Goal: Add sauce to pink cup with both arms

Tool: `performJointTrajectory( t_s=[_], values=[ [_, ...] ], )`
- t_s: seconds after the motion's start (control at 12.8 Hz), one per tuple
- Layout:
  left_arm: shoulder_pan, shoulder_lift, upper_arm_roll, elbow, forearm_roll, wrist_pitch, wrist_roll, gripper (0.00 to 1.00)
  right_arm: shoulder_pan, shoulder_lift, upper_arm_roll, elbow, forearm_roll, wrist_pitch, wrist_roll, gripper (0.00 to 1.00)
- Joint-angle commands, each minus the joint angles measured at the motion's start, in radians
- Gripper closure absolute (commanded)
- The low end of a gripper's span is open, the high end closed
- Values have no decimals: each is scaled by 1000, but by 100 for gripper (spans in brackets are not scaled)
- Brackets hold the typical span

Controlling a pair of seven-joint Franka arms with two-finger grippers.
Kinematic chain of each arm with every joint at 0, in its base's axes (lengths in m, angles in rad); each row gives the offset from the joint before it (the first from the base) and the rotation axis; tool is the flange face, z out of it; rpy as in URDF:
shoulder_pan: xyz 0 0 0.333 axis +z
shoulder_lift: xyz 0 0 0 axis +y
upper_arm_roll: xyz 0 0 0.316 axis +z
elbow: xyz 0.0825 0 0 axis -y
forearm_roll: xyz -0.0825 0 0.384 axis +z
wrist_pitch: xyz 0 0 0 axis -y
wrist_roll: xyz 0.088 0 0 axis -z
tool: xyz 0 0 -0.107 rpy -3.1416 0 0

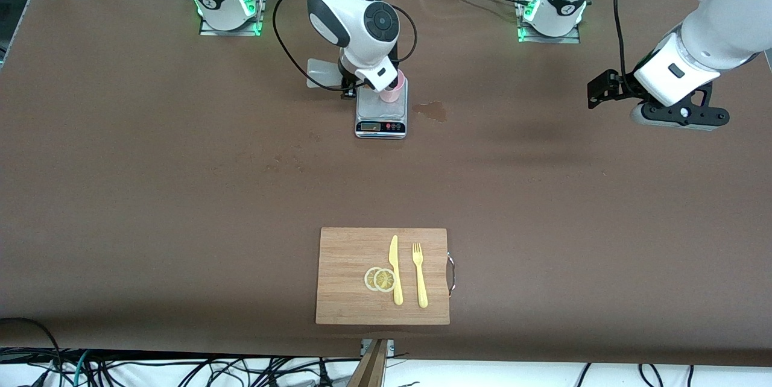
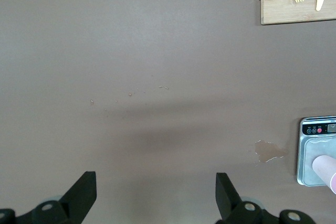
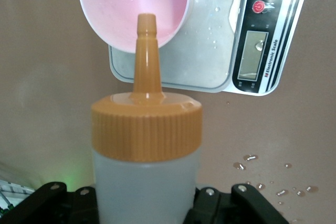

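Note:
The pink cup point(image 1: 393, 90) stands on the grey kitchen scale point(image 1: 381, 114) near the robots' bases. My right gripper point(image 3: 147, 200) is shut on the sauce bottle point(image 3: 147, 182), a translucent whitish bottle with an orange cap. Its nozzle point(image 3: 146, 51) points at the open mouth of the cup point(image 3: 126, 3), its tip just past the near rim. In the front view the right wrist point(image 1: 365, 25) covers that gripper. My left gripper point(image 1: 603, 93) is open and empty, held over bare table toward the left arm's end. Its fingers point(image 2: 84, 192) stand wide apart.
A wet spill point(image 1: 431, 111) lies on the table beside the scale, toward the left arm's end. Droplets dot the scale point(image 3: 210, 61) and the table near it. A wooden cutting board point(image 1: 344, 296) with knife, fork and lemon slices lies near the front camera.

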State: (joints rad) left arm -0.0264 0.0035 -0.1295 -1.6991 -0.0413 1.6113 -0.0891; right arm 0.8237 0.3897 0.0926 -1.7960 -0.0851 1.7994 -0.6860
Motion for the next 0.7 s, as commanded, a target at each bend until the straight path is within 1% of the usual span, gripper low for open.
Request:
performJointTrajectory(
  t_s=[0.0,0.31,0.47,0.62],
  values=[
    [2,4,1,15,9,-14,12,0,9,23,7,56,-34,-52,19,80],
    [2,4,1,15,9,-14,12,0,25,44,7,72,-87,-58,19,80],
    [2,4,1,15,8,-14,11,0,28,66,7,110,-93,-93,19,80],
    [2,4,1,15,9,-14,11,0,40,78,7,138,-125,-120,19,80]
  ],
)
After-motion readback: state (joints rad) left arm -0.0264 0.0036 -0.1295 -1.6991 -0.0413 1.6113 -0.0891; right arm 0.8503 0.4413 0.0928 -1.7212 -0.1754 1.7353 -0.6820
